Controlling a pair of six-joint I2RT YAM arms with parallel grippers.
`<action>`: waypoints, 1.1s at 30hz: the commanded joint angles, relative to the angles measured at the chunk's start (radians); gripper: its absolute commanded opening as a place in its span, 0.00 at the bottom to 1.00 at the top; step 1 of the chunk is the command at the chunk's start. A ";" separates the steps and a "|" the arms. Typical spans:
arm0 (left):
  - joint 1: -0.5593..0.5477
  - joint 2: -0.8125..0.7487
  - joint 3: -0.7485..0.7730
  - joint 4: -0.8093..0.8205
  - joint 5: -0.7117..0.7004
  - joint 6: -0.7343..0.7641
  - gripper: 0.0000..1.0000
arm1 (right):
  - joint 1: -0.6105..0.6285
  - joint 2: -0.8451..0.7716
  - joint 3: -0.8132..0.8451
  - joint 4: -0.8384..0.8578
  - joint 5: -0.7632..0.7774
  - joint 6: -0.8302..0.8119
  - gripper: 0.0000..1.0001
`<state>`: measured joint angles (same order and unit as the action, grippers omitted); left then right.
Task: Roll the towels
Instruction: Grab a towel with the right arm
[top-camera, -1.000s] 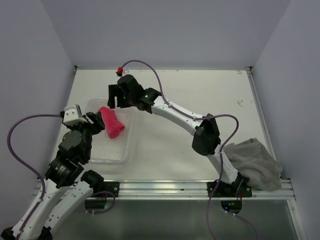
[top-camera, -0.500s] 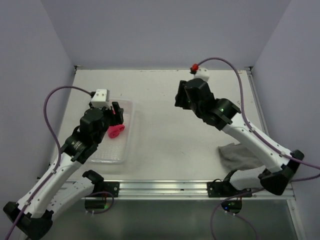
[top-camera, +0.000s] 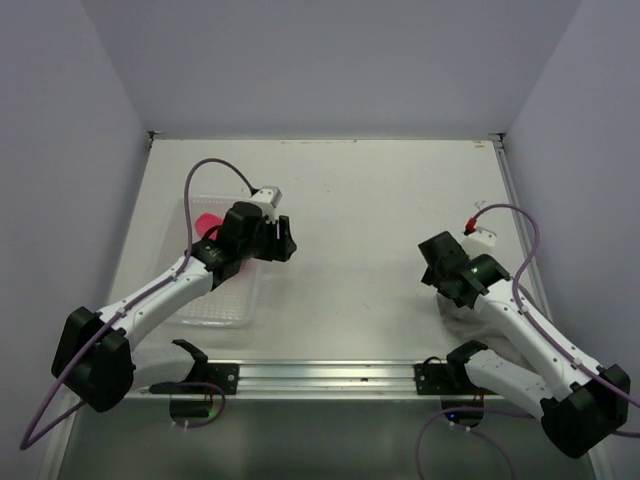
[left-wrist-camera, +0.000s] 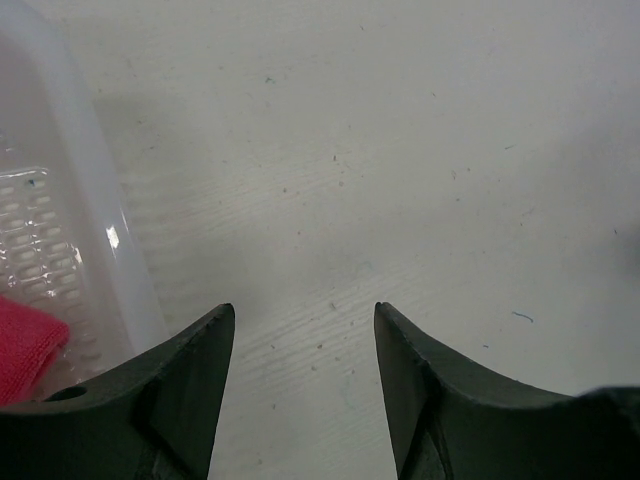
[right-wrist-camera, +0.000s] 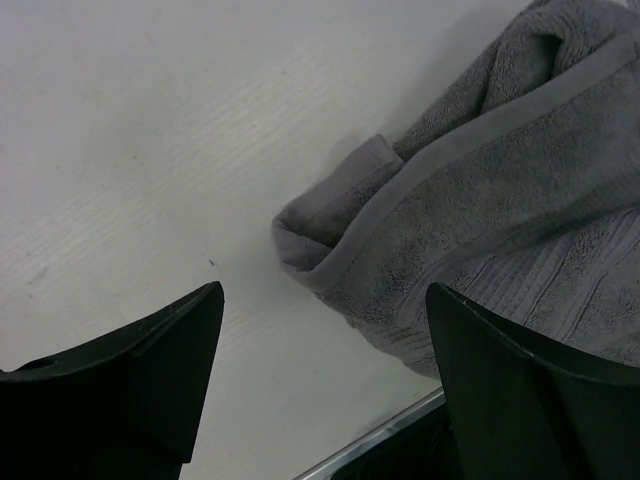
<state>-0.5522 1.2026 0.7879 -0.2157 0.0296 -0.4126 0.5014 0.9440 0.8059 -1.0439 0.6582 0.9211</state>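
— Where do the towels stand?

— The pink towel (top-camera: 207, 222) lies in the basket (top-camera: 215, 305), toward its far end. Our left arm hides most of it from above, and the left wrist view catches only a red corner behind the basket wall. The grey towel (right-wrist-camera: 520, 230) lies crumpled on the table (top-camera: 380, 200) at the near right edge, not rolled.

— And what has changed?

— A second ago our right arm reached across to the basket, beside the pink towel. It has swung back since, and the right fingers (right-wrist-camera: 130, 370) now hang spread wide above the grey towel's nearest fold, touching nothing. The left fingers (left-wrist-camera: 180, 390) have come off the basket too. They stand apart and empty over bare table, just beside the basket's right wall.

— What do we make of it?

— We judge the pink towel done and put away, and the grey one next. We have no grip on it yet. It is bunched, so we probably need to spread it flat before rolling. It also sits close to the table's edge, where a careless pull could drag it off.
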 joint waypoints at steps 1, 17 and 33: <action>-0.002 0.032 0.016 0.055 -0.014 -0.031 0.62 | -0.029 0.045 -0.068 0.027 -0.044 0.090 0.86; 0.087 0.064 -0.003 0.049 -0.158 -0.061 0.66 | -0.132 0.364 -0.079 0.349 -0.176 -0.022 0.50; 0.097 -0.026 -0.003 -0.060 -0.361 -0.078 0.66 | -0.124 0.544 0.114 0.481 -0.428 -0.174 0.00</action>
<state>-0.4664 1.2175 0.7868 -0.2436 -0.2432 -0.4652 0.3664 1.4677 0.8356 -0.6590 0.3546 0.8051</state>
